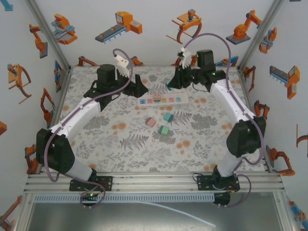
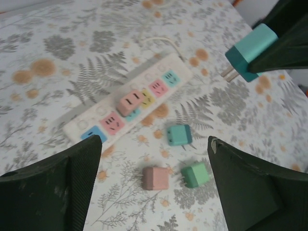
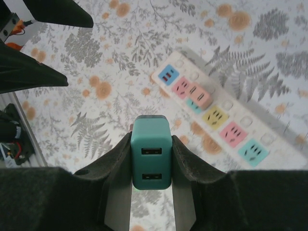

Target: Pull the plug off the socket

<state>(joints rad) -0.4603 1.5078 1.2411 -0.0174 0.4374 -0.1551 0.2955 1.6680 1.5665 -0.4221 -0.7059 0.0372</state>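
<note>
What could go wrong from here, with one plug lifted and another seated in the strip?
1. The left end effector hangs open near the long white power strip, not pinning it; pulling the seated pink cube plug may drag the strip up.
2. The teal cube plug clamped in the right end effector hangs midair; dropped, it might bounce into the loose green cube plug.

Socket lies mid-table, running left-right. Seated plug is on it, left of ctr. On the table just near of the socket: left loose plug, far loose plug to its right, near loose plug nearest. Held plug sits betw. right gripper fingers, off the table, near the socket.
</note>
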